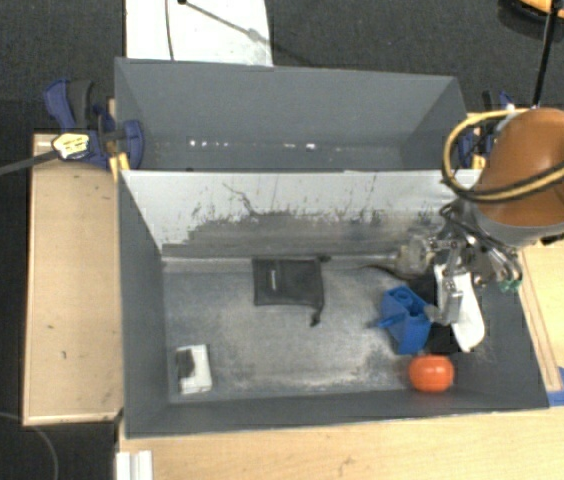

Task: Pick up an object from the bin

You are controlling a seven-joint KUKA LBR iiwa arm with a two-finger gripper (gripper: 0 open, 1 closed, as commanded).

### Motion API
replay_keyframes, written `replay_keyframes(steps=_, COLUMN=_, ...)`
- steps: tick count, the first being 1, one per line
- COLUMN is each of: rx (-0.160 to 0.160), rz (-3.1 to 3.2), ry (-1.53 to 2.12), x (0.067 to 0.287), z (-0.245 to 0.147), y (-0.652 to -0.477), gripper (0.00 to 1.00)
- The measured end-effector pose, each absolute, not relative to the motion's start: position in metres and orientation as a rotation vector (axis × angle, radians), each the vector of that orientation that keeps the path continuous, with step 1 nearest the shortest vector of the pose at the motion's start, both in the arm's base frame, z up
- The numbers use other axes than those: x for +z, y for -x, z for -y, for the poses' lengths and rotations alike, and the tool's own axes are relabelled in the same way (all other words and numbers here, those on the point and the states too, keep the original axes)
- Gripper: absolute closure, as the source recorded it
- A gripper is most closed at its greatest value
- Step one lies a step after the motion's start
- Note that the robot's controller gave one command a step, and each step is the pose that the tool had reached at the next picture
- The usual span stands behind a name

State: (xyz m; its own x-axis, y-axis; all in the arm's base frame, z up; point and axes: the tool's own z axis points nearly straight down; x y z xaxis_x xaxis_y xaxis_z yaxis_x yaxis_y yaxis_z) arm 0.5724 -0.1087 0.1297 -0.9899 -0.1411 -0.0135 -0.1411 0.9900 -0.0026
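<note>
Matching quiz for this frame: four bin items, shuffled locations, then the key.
Items:
1. orange ball
2. blue piece
3. dark flat square
4. small white block

Places:
A. view's lower left corner
B. middle, toward the back wall
C. lower right, by the near wall
D. right side, directly beside the end effector

Pairs: 1-C, 2-D, 3-B, 4-A

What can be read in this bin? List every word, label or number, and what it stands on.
No text can be read.
The small white and black box: any marking is too small to read.
The dark flat pad, blue plastic piece and orange ball: no writing visible.
</note>
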Motion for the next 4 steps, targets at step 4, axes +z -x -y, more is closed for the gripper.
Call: replay_keyframes(steps=4, rx=-0.002, rz=-3.115, ry=0.168, x=0.072, z=0.103, y=-0.564, gripper=0.0)
